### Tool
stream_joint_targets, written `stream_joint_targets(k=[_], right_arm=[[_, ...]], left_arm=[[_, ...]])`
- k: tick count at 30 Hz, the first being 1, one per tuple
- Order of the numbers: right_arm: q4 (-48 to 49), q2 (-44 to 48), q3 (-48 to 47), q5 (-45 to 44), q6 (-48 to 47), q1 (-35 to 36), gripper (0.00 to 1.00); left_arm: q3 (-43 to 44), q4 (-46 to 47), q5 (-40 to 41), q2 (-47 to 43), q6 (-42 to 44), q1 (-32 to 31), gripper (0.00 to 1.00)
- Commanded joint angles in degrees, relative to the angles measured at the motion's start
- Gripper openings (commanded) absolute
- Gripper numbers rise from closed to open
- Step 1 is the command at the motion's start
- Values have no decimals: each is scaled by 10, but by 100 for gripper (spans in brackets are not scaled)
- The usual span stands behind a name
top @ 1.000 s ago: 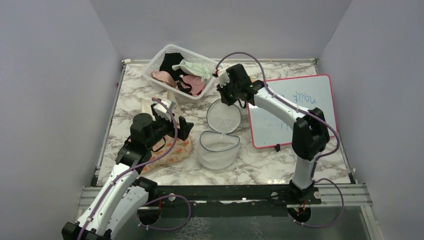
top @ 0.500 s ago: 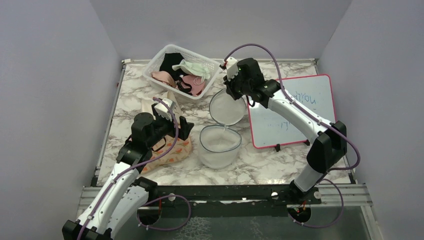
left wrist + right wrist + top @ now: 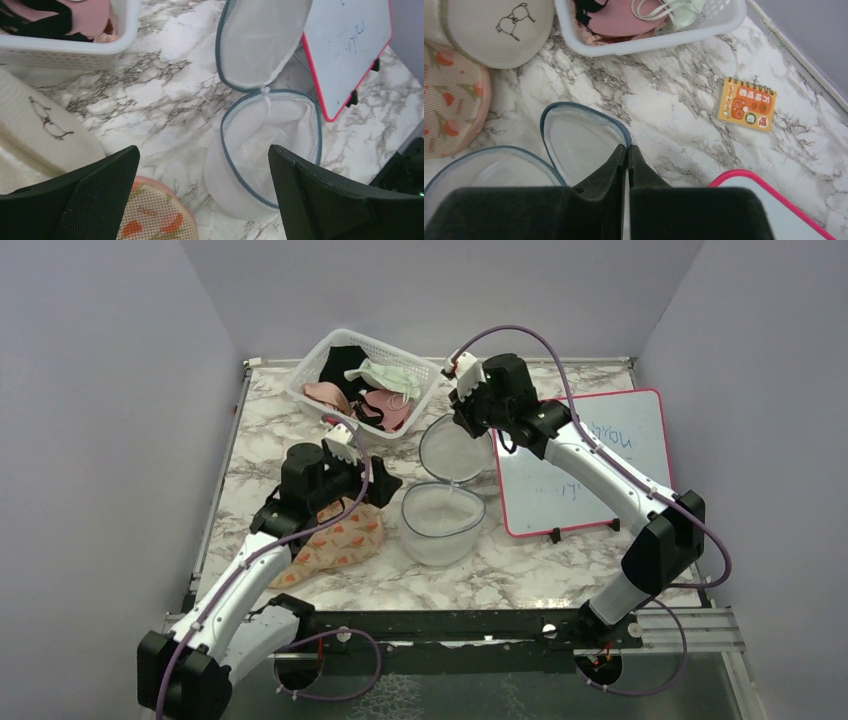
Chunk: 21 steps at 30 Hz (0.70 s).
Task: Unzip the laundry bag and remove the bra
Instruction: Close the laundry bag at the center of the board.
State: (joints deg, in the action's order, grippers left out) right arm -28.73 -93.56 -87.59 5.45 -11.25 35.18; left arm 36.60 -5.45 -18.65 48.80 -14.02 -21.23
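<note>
The laundry bag (image 3: 438, 530) stands unzipped in the middle of the table, a white mesh drum with a grey-blue rim. Its lid (image 3: 455, 452) is flipped back and stands up behind it. My right gripper (image 3: 463, 423) is shut on the lid's far rim (image 3: 624, 136). My left gripper (image 3: 385, 485) is open and empty just left of the bag, with the bag's mouth (image 3: 272, 145) between its fingers in the left wrist view. Pale fabric lies inside the bag; I cannot make out the bra.
A white basket (image 3: 365, 380) of garments stands at the back left. A cream cylindrical bag (image 3: 40, 130) and a peach floral pouch (image 3: 335, 540) lie left of the bag. A red-framed whiteboard (image 3: 590, 460) lies right. An orange notebook (image 3: 746, 103) lies beyond the lid.
My right gripper has lifted the lid up and back, and the bag's mouth has rounded out. My left arm has moved forward and right, up to the bag.
</note>
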Motion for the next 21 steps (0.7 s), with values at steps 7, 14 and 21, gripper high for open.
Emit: stream_joint_targets(k=[7, 14, 21], right_arm=[[12, 53, 31, 75, -4, 3, 1], [18, 60, 34, 106, -3, 3, 1], [22, 55, 27, 135, -4, 3, 1]], left_arm=[[179, 117, -195, 240, -35, 0, 91], [197, 237, -300, 318, -15, 0, 86], [222, 224, -298, 357, 10, 0, 65]])
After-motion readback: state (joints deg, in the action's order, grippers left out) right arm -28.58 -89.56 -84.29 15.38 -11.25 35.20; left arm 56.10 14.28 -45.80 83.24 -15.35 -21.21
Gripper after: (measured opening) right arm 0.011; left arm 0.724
